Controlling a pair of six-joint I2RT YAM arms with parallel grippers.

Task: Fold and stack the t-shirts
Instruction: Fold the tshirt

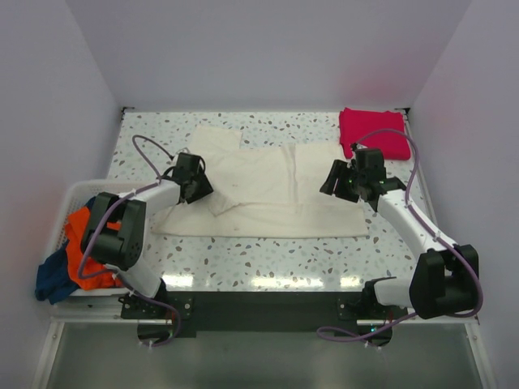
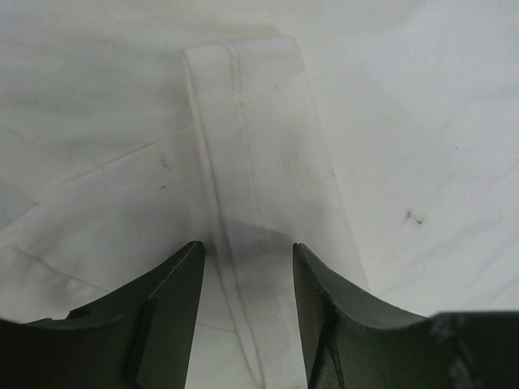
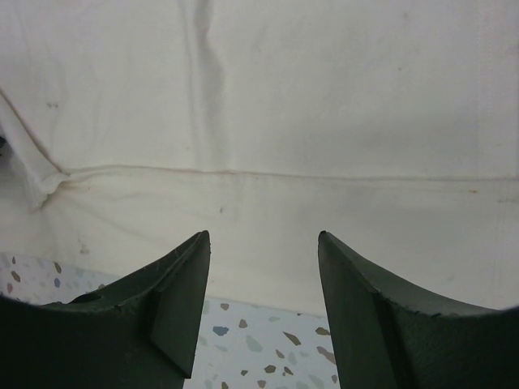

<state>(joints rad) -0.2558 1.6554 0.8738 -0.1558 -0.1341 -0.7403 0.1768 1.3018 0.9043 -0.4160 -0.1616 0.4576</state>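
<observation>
Left gripper (image 2: 247, 247) and right gripper (image 3: 263, 235): jaws part open, empty. A shallow pinch on the cream cloth t-shirt (image 1: 259, 186) may slip.

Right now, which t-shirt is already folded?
The magenta-red t-shirt, a compact block at the far right corner; the cream t-shirt lies only partly folded in the middle.

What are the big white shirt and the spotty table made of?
The cream t-shirt looks like soft matte cloth, probably cotton: it creases and shows stitched hems. The table looks hard and smooth, speckled stone or a printed imitation; light glints off it.
</observation>
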